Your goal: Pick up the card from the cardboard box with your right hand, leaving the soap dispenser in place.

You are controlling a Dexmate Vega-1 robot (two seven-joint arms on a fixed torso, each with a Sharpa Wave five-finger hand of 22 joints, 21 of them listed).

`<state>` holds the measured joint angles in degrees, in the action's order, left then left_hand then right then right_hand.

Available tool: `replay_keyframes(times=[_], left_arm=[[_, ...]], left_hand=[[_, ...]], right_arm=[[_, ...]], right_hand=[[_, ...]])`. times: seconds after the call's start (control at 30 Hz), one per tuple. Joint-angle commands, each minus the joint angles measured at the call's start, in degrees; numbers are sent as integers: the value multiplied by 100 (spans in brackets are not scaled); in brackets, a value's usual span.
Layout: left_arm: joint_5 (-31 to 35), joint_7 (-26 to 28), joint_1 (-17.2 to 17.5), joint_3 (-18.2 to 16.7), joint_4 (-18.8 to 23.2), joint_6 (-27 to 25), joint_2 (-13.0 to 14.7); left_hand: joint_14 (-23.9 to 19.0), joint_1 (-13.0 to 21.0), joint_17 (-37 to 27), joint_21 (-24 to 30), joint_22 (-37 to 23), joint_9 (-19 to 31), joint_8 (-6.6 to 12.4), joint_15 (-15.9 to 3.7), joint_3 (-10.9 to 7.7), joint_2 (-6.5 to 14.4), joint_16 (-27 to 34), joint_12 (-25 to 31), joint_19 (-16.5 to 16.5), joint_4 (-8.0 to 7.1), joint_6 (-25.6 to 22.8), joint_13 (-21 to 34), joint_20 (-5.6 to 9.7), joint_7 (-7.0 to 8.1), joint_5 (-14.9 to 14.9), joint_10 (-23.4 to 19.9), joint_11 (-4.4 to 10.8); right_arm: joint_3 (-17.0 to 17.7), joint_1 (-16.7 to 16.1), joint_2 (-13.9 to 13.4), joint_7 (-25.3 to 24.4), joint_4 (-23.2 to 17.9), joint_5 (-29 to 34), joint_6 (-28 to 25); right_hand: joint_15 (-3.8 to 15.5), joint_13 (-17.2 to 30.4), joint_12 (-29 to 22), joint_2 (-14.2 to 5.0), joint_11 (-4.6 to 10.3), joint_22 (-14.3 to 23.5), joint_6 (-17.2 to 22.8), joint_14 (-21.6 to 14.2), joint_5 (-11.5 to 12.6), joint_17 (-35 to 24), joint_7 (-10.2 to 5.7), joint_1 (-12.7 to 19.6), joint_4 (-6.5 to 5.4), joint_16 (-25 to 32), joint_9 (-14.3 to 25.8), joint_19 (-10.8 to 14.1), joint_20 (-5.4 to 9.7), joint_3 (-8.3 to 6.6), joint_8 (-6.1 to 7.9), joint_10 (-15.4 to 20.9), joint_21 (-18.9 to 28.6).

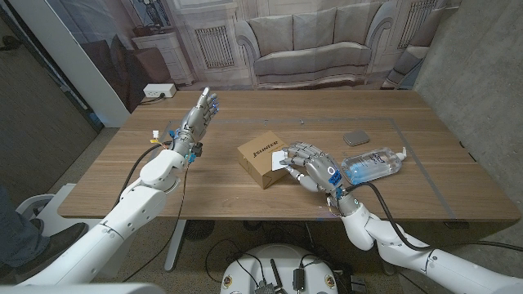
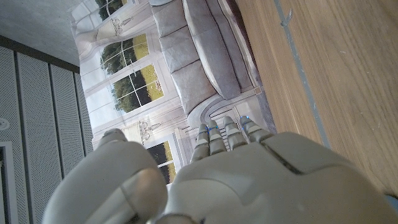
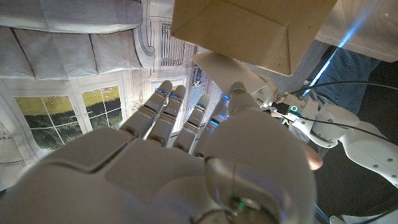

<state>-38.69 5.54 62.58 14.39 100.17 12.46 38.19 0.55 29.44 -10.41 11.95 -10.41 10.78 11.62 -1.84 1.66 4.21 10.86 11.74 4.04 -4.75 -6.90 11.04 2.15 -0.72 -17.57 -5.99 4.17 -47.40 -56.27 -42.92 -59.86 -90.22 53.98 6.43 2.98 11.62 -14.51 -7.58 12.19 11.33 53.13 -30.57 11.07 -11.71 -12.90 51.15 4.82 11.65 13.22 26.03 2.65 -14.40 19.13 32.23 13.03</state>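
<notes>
A small cardboard box [image 1: 261, 158] sits mid-table, and its side [image 3: 249, 28] looms close in the right wrist view. A white card [image 1: 280, 154] lies on the box's right end and juts past its edge [image 3: 224, 67]. My right hand [image 1: 312, 168] is right beside the box, fingers [image 3: 168, 99] stretched toward the card; the thumb and fingers pinch the card's edge. A clear soap dispenser [image 1: 373, 166] with blue liquid lies on its side just right of that hand. My left hand [image 1: 198, 115] is raised at the left with straight fingers [image 2: 224, 134], holding nothing.
A small grey flat object [image 1: 357, 138] lies behind the soap dispenser. Tape lines mark the wooden table [image 1: 204, 188]. A white power strip [image 1: 158, 91] sits beyond the table's far left corner.
</notes>
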Motion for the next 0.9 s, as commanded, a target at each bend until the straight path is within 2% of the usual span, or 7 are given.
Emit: replay_keyframes(times=[0.03,0.9], left_arm=[[-13,-35,-58,10,-65,22,-30],[-68,-131,-115,-25,-144,56,-6]], left_hand=[[17,10,-11,-15,-17,17,2,-35,48,36,-9,15,47,-10,-42,17,277,29,2,-23,11],[22,17,-12,-16,-18,17,1,-39,70,42,-10,10,54,-11,-38,17,278,36,4,-10,26]], right_arm=[[67,-30,12,18,-60,-29,14],[203,-180,57,53,-305,-52,-156]], right_hand=[[778,13,-55,-16,9,22,91,-63,3,-19,0,8,13,33,10,39,416,15,37,62,15],[782,6,-63,-13,11,24,211,-103,-3,-13,2,27,35,29,-6,42,418,17,72,121,20]])
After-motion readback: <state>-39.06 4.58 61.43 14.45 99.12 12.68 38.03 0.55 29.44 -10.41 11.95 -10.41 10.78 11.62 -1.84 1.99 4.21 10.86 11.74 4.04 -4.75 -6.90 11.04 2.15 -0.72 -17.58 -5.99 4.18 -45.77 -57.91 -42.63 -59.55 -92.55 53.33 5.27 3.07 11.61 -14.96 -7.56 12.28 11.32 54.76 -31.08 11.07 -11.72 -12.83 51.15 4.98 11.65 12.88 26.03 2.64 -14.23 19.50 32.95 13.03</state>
